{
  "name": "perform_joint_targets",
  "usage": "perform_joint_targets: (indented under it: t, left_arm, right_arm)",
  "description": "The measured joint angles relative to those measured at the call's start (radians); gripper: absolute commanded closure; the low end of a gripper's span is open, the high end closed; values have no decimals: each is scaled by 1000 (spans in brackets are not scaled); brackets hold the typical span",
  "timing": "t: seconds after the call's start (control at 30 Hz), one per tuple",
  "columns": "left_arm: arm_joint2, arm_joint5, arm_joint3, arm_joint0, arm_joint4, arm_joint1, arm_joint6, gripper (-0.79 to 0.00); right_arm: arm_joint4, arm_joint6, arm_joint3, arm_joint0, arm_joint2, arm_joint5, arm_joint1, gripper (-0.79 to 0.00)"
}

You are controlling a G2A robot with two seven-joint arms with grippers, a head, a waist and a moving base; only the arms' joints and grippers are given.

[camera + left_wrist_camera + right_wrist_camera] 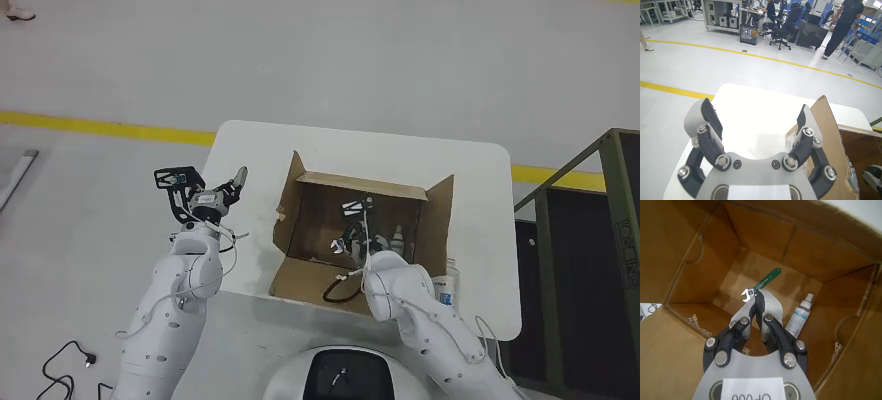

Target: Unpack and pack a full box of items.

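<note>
An open cardboard box (pixel 300 190) stands on the white table (pixel 470 180). My right gripper (pixel 757 294) is down inside the box, shut and empty just above the neck of a green-handled adjustable wrench (pixel 768 278). The wrench's silver head (pixel 746 294) sticks out beside the fingertips. A white spray bottle (pixel 800 315) lies on the box floor next to that gripper. My left gripper (pixel 757 115) hangs open and empty above the table's left part, outside the box's left flap (pixel 829 136). From above, the left gripper (pixel 215 185) and the right gripper (pixel 352 235) are well apart.
The box (pixel 761 243) has tall brown walls and torn flap edges around my right gripper. A small bottle (pixel 450 282) stands on the table outside the box's right side. A dark metal rack (pixel 590 250) stands to the table's right. Yellow floor tape (pixel 100 128) runs behind.
</note>
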Motion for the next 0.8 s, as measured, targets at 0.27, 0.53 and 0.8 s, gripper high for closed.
perform_joint_targets:
  t: [0.27, 0.53, 0.8]
  left_arm:
    - [0, 0, 0, 0, 0, 0, 0, -785]
    - [0, 0, 0, 0, 0, 0, 0, -785]
    - [0, 0, 0, 0, 0, 0, 0, -785]
  right_arm:
    - [-26, 103, 65, 63, -12, 34, -21, 0]
    - [-88, 209, 93, 110, -26, 47, -32, 0]
    - [-87, 208, 93, 109, -26, 47, -32, 0]
